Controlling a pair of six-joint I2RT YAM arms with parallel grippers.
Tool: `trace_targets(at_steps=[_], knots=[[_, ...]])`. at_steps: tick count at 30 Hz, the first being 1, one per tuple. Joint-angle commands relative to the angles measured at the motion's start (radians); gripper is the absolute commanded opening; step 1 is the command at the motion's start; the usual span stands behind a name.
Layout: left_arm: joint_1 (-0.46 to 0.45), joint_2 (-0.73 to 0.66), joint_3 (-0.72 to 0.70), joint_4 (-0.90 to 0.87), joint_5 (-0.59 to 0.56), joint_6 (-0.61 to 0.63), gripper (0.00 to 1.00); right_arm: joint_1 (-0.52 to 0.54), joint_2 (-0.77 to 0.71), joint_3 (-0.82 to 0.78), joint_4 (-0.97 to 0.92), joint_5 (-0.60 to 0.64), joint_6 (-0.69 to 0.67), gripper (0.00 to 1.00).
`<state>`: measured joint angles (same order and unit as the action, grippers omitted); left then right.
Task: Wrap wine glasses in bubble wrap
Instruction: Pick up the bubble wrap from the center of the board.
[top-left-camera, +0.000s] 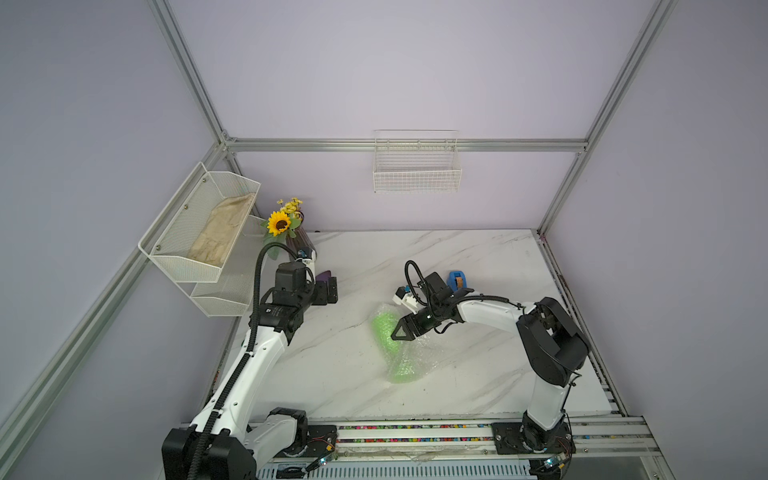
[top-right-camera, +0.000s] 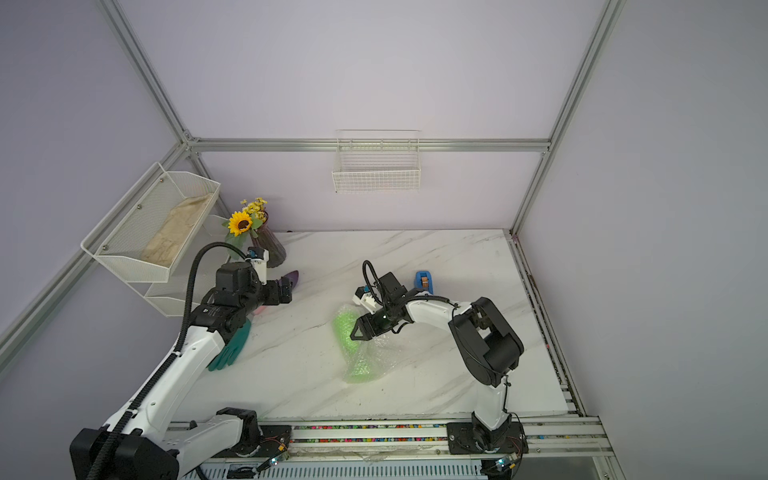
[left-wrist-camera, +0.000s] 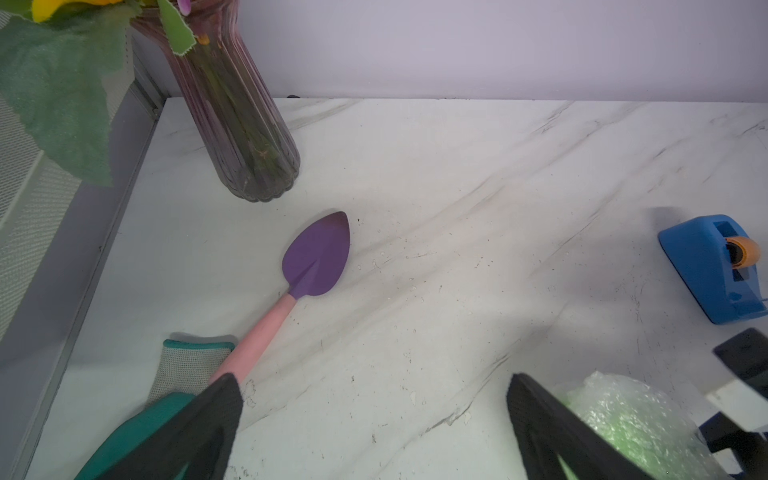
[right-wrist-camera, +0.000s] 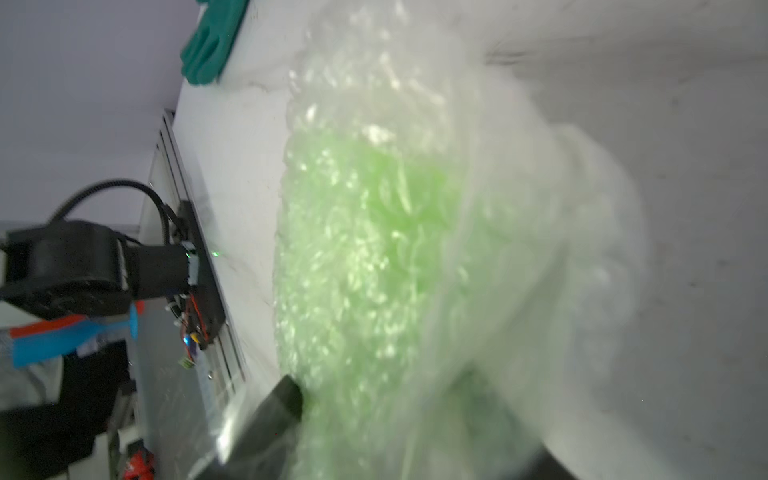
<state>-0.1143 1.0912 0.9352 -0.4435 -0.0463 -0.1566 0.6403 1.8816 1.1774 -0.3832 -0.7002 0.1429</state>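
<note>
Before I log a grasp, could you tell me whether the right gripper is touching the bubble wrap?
Touching. In the right wrist view, a finger of the right gripper presses into the bubble wrap bulging between the jaws.

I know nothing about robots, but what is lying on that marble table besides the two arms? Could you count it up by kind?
green goblet: 1
bubble wrap sheet: 1
vase of flowers: 1
garden trowel: 1
teal glove: 1
blue tape dispenser: 1
Total: 6
</note>
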Motion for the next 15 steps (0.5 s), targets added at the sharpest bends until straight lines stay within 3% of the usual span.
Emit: trace_targets(at_steps=[1,3,6,11,15], knots=[[0.019,-0.035,-0.041,0.004,0.021,-0.011,1.00,0.001,-0.031,0.015,-0.056,0.010,0.022,0.37],[0.028,-0.043,-0.050,0.009,0.028,-0.011,1.00,0.001,-0.071,0.007,0.002,0.027,0.045,0.16],[0.033,-0.039,-0.060,0.024,0.039,-0.017,1.00,-0.001,-0.104,-0.008,0.103,0.072,0.071,0.00],[0.034,-0.021,-0.060,0.041,0.055,-0.025,1.00,0.000,-0.196,-0.114,0.465,0.220,0.053,0.00],[0.034,-0.022,-0.064,0.047,0.061,-0.029,1.00,0.006,-0.254,-0.373,1.094,0.295,-0.065,0.00]])
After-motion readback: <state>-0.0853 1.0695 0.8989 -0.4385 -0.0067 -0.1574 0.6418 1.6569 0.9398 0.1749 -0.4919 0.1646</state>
